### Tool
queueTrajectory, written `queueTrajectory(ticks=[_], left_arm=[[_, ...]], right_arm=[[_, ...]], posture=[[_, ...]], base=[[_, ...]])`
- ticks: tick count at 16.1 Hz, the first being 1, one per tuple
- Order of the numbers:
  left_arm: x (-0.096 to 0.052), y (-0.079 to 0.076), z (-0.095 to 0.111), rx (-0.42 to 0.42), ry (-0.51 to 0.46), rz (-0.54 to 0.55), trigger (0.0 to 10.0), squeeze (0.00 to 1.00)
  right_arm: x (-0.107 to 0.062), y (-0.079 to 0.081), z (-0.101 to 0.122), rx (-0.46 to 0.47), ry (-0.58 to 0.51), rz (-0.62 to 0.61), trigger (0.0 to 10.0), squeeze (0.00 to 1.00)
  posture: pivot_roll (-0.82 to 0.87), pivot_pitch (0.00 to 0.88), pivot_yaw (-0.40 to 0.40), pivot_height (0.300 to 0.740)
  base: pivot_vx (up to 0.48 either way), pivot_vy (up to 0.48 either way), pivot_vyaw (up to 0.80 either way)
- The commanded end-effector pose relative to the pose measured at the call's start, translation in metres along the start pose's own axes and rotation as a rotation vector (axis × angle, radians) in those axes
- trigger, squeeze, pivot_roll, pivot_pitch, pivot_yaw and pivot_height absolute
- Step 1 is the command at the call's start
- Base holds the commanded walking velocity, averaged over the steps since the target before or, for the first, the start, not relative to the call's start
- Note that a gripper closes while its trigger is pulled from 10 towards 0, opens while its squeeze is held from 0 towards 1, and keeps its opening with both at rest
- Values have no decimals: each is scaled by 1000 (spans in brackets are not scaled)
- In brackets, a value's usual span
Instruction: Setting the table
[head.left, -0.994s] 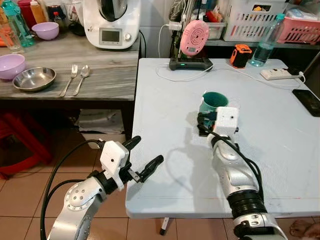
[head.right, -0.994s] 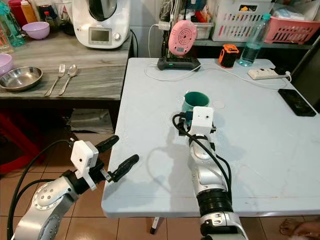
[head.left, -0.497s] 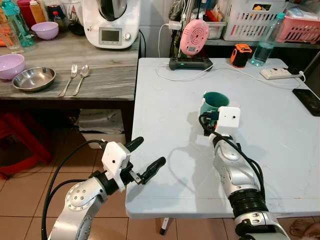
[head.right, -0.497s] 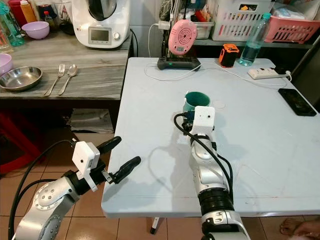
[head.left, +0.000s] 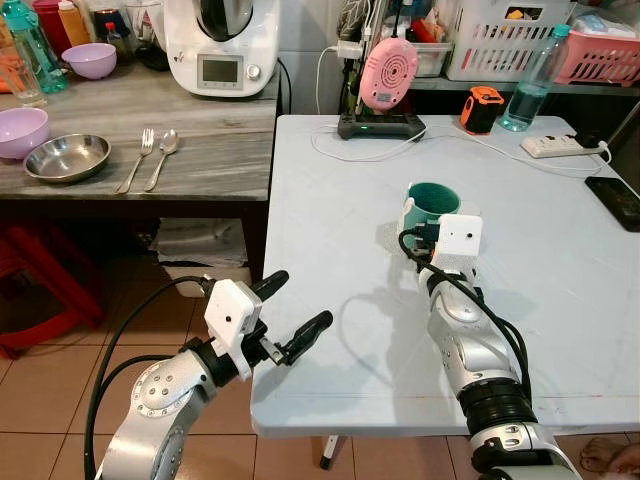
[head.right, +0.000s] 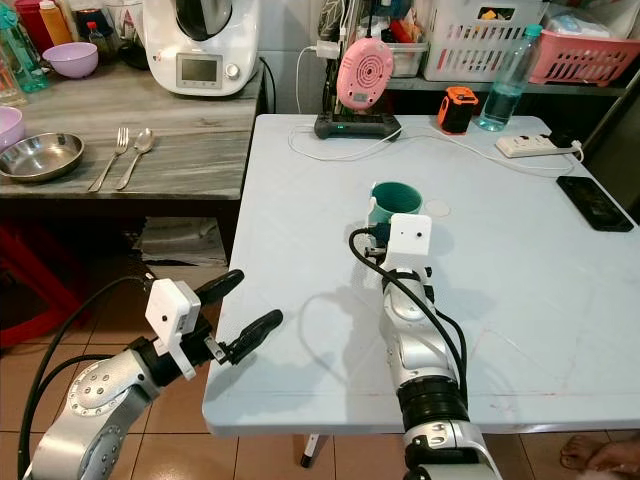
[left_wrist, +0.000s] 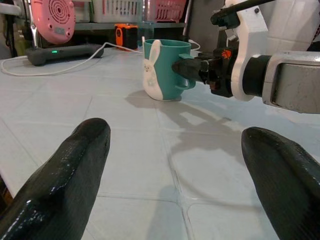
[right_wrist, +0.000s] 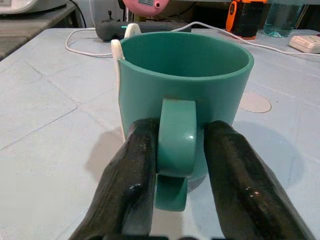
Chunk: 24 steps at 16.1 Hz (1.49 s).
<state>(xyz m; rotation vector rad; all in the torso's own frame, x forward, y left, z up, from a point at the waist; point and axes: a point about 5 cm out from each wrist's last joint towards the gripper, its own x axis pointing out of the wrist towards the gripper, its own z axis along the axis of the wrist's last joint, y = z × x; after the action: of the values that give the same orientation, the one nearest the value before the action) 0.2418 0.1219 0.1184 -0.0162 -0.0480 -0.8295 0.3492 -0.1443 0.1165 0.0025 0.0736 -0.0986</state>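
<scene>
Far left, on the grey counter (head.left: 215, 150): a purple bowl (head.left: 22, 130), a shiny metal bowl (head.left: 68, 157), then a fork (head.left: 138, 158) and a spoon (head.left: 164, 154) side by side. Behind them, a white kitchen machine (head.left: 222, 42). Lower down, the left gripper (head.left: 284, 317), off the near left edge of the white table (head.left: 330, 230), fingers spread wide, nothing between them. At the back of the table, a pink fan (head.left: 389, 73) on a black stand. Near the middle of the table, the mug (head.left: 430, 208): teal green, round, upright, empty inside, with a white bunny shape (left_wrist: 152, 72) on its side, ears poking up past the rim. Handle (right_wrist: 176, 140) teal too, facing the robot. Right gripper (right_wrist: 176, 150) right at the mug, one black finger (right_wrist: 132, 170) pressed on each side of the handle, pinching it. Mug bottom down on the table, a dark shadow beside it. Further right at the back, an orange box (head.left: 482, 109), a water bottle (head.left: 532, 80), and a white power strip (head.left: 558, 148). At the far right edge, a black phone (head.left: 615, 203) lying flat.
</scene>
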Motion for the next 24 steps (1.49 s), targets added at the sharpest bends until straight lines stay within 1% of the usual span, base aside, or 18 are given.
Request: queueTrajectory(ticks=[1, 8, 11, 12, 14, 15, 16, 17, 19, 20, 22, 24], left_arm=[[-1, 0, 0, 8, -1, -6, 10000, 0], [-1, 2, -3, 6, 1, -4, 10000, 0], [0, 4, -3, 18, -10, 9, 10000, 0], [3, 9, 1, 38, -25, 62, 10000, 0], [6, 24, 4, 71, -15, 226, 10000, 0], [8, 35, 3, 52, -4, 326, 10000, 0], [8, 39, 4, 60, -2, 364, 10000, 0], [9, 45, 5, 55, -1, 415, 10000, 0], [10, 48, 5, 24, -20, 434, 10000, 0], [11, 48, 5, 25, -21, 437, 10000, 0], [16, 48, 7, 26, -34, 431, 10000, 0], [19, 48, 8, 22, -50, 436, 10000, 0]], right_arm=[[4, -1, 6, -4, -18, -12, 0, 0], [4, -3, 4, 11, -14, -19, 0, 0], [3, -5, 4, 19, -18, -24, 0, 0], [1, -7, 7, 22, -31, -26, 0, 0], [-5, -11, 15, 23, -70, -23, 0, 0], [-11, -15, 19, 14, -93, -22, 0, 0], [-14, -17, 20, 14, -99, -23, 0, 0], [-21, -21, 22, 13, -117, -26, 784, 0], [-30, -24, 26, 15, -152, -14, 10000, 0], [-36, -26, 27, 20, -167, -12, 10000, 0], [-42, -28, 26, 19, -162, -12, 10000, 0], [-43, -30, 28, 17, -161, -11, 10000, 0]], posture=[[-2, 52, -34, 740], [2, 42, -31, 740], [6, 29, -32, 740], [8, 22, -32, 740], [4, 6, -34, 740], [1, 1, -36, 740], [1, 1, -36, 740], [-4, 0, -37, 740], [-11, 0, -39, 740], [-11, 0, -39, 740], [-20, 0, -40, 740], [-29, 0, -44, 740]], base=[[0, 0, 0], [0, 0, 0], [0, 0, 0], [0, 0, 0], [0, 0, 0], [0, 0, 0], [0, 0, 0], [0, 0, 0], [0, 0, 0], [0, 0, 0], [0, 146, 0], [0, 369, -750]])
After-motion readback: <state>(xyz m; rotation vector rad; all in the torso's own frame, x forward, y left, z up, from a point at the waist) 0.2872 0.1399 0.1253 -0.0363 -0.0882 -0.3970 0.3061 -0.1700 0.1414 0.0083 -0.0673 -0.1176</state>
